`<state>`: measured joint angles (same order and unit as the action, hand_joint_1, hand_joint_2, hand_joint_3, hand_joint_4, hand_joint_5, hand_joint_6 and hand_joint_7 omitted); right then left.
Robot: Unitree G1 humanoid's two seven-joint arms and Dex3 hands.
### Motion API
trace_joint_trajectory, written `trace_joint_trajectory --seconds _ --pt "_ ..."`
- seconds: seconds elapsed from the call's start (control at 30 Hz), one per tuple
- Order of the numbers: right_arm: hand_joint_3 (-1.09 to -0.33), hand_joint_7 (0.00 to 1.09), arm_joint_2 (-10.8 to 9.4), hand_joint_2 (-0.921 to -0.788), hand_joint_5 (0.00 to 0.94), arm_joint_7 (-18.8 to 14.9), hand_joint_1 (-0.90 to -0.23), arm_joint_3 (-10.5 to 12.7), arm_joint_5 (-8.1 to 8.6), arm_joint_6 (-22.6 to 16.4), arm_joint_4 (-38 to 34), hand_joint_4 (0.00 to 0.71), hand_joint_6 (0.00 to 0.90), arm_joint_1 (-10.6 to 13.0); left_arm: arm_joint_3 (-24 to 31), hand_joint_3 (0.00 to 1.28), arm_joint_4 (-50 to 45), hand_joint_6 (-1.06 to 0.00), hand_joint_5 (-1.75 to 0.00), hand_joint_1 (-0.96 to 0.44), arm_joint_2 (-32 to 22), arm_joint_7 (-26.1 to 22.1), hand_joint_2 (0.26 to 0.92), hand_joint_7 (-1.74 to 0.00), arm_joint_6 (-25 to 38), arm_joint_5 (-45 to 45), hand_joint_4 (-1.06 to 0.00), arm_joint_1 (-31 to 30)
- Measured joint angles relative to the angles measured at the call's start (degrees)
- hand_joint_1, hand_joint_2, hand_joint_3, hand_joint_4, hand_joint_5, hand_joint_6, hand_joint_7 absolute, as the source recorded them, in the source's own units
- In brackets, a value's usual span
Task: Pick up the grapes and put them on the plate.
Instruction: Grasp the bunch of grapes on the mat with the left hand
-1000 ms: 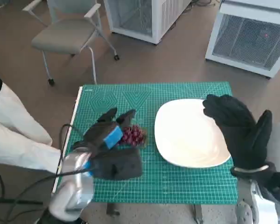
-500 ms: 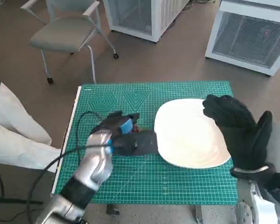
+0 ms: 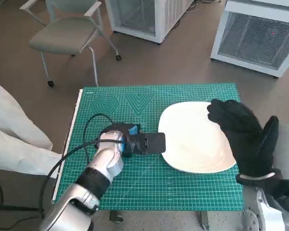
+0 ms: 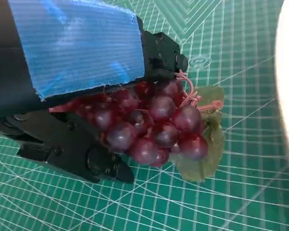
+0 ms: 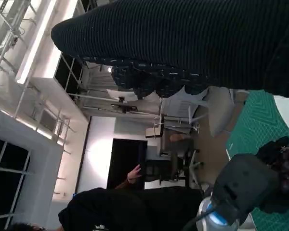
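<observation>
Grapes (image 4: 154, 125) look light, lumpy, roll-prone: left hand (image 4: 82, 91) clamped round cluster body beats the thin stem; right hand (image 3: 243, 137) spread empty over plate (image 3: 192, 144).

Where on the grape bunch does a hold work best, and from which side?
Around the body of the grapes, from above, as the left hand grips them now: fingers close round the cluster. The pink stem and leaf at the plate end look too thin and floppy to hold, I judge.

Head cam looks steeply down; left wrist cam close, right one looks across the room; all share green mat (image 3: 183, 185).
</observation>
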<state>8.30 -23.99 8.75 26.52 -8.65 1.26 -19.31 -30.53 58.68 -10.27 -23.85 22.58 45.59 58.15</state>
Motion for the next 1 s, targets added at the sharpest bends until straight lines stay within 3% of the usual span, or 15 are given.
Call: trace_joint_trajectory --seconds 0.33,0.6,0.67,0.73,0.8,0.9,1.0 --pt "-0.633 1.02 0.02 -0.921 0.774 0.21 -0.373 0.07 0.01 0.71 0.69 0.405 0.187 0.28 -0.88 0.03 5.13 -0.21 -0.03 -0.09 0.95 2.26 0.818 0.00 -2.62 -0.97 -0.17 1.85" --pt "-0.634 1.02 0.02 -0.921 0.776 0.50 -0.373 0.10 0.00 0.95 1.14 0.403 0.186 0.37 -0.82 0.06 6.16 -0.26 -0.08 0.12 0.94 4.70 0.878 -0.02 -4.47 -1.87 -0.28 1.92" --pt "-0.633 1.02 0.02 -0.921 0.776 0.55 -0.373 0.11 0.00 0.96 1.20 0.403 0.186 0.47 -0.71 0.13 6.27 -0.30 -0.41 0.19 0.92 6.09 0.895 -0.02 -4.98 -2.35 -0.33 1.88" --pt "-0.633 1.02 0.02 -0.921 0.776 0.60 -0.373 0.12 0.00 0.97 1.31 0.403 0.186 0.60 -0.71 0.24 6.55 -0.36 -0.95 0.27 0.92 8.50 0.907 -0.03 -5.70 -2.70 -0.35 1.78" --pt "-0.633 1.02 0.02 -0.921 0.777 0.62 -0.373 0.12 -0.01 0.97 1.39 0.403 0.186 0.72 -0.85 0.33 7.03 -0.40 -1.28 0.31 0.91 11.78 0.899 -0.04 -6.65 -2.73 -0.35 1.60" --pt "-0.633 1.02 0.03 -0.921 0.777 0.65 -0.373 0.13 -0.02 0.97 1.48 0.403 0.186 0.92 -1.15 0.54 7.35 -0.45 -1.57 0.34 0.79 16.22 0.837 -0.04 -8.04 -2.66 -0.31 1.12" --pt "-0.633 1.02 0.09 -0.921 0.777 0.68 -0.373 0.17 -0.02 0.97 1.50 0.403 0.186 1.07 -1.43 0.65 7.26 -0.47 -1.68 0.35 0.57 18.33 0.796 -0.04 -8.75 -2.66 -0.29 0.63"
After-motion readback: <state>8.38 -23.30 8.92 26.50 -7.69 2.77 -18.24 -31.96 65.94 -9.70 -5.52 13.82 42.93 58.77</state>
